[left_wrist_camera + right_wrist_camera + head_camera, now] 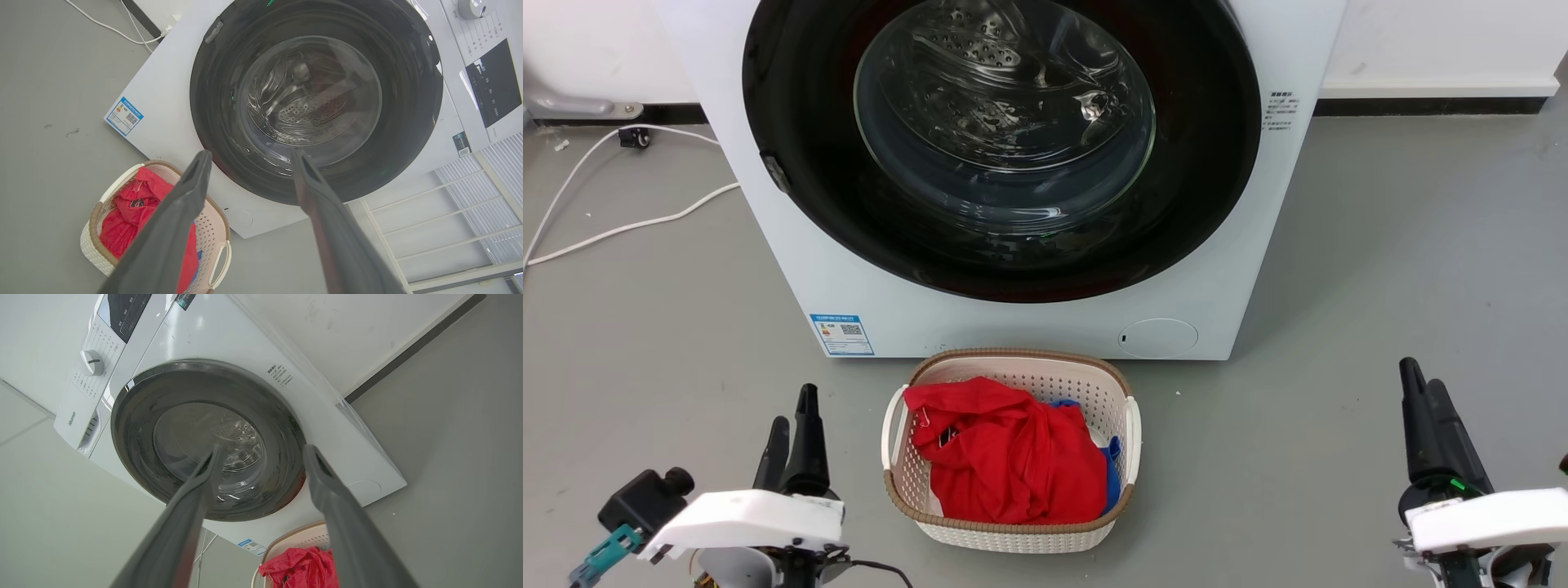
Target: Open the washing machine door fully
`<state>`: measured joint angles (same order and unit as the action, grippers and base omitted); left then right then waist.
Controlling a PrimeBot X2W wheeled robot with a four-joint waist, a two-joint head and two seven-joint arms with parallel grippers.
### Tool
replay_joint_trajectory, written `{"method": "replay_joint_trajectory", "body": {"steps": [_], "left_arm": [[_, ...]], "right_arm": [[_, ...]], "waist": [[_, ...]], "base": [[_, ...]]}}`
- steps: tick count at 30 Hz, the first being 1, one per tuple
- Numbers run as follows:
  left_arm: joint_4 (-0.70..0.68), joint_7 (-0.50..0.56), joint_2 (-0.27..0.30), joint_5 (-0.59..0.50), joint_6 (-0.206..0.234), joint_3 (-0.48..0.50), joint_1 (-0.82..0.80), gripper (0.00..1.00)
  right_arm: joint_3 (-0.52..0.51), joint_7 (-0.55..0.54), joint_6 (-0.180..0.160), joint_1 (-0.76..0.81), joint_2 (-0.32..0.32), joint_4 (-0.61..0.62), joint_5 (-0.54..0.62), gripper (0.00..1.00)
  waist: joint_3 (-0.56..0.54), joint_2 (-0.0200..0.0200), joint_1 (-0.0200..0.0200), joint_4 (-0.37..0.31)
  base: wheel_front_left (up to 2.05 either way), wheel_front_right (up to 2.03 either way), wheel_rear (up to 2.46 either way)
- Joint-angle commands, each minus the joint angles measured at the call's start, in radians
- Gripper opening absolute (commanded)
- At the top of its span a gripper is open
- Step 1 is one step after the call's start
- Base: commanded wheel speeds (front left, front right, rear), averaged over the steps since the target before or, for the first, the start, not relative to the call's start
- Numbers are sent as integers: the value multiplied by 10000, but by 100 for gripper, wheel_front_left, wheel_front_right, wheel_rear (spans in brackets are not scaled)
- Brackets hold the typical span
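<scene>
The white washing machine (768, 171) stands straight ahead on the grey floor. Its round glossy black door (1217, 139) lies shut flat against the front, the clear glass bowl (1005, 114) at its centre showing the steel drum behind. A small latch tab sits on the door's left rim (774, 171). My left gripper (795, 412) is low at the left, open, well short of the machine. My right gripper (1423, 382) is low at the right, also open and holding nothing. Both wrist views look up at the door (212, 106) (135, 424) between spread fingers (196, 175) (318, 469).
A white woven basket (898, 482) with red and blue clothes (1013, 457) sits on the floor just in front of the machine, between my arms. White cables (613, 229) trail on the floor at the left. A white rack (441, 228) stands beside the machine.
</scene>
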<state>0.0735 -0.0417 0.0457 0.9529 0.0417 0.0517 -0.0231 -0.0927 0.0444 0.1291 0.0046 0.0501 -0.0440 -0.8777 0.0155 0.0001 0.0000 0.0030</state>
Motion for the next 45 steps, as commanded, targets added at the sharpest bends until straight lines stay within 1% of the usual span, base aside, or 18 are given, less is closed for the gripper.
{"method": "replay_joint_trajectory", "body": {"steps": [1,5,11,18,19,25,36,45], "left_arm": [[-238,-121,61,-595,117,-116,-18,100],[-309,-260,155,-1361,345,-362,41,100],[-400,-460,387,-2333,718,-819,104,100],[-501,-675,593,-3050,896,-1291,213,100],[-460,-764,669,-3399,970,-1446,248,100],[-503,-938,784,-4055,1092,-1720,315,100],[-638,-1201,911,-5084,1242,-2040,484,100],[-669,-1419,872,-5870,1218,-2171,594,100]], "right_arm": [[66,116,17,4,27,281,644,100],[260,251,17,115,27,383,1743,100],[267,454,18,277,25,447,2803,100],[295,666,19,442,23,549,3811,100],[312,753,19,553,22,587,4181,100],[317,923,20,703,20,678,4877,100],[300,1184,21,910,18,987,5821,100],[315,1403,23,1082,15,1242,6576,100]], "waist": [[6,-1,0,3],[21,-1,0,16],[31,-1,0,25],[7,-1,0,31],[-4,-1,0,34],[-6,-1,0,45],[-26,-1,0,45],[-18,-1,0,56]], "base": [[0,0,0],[0,0,0],[0,0,0],[0,0,0],[0,0,0],[0,0,0],[0,0,0],[0,0,0]]}}
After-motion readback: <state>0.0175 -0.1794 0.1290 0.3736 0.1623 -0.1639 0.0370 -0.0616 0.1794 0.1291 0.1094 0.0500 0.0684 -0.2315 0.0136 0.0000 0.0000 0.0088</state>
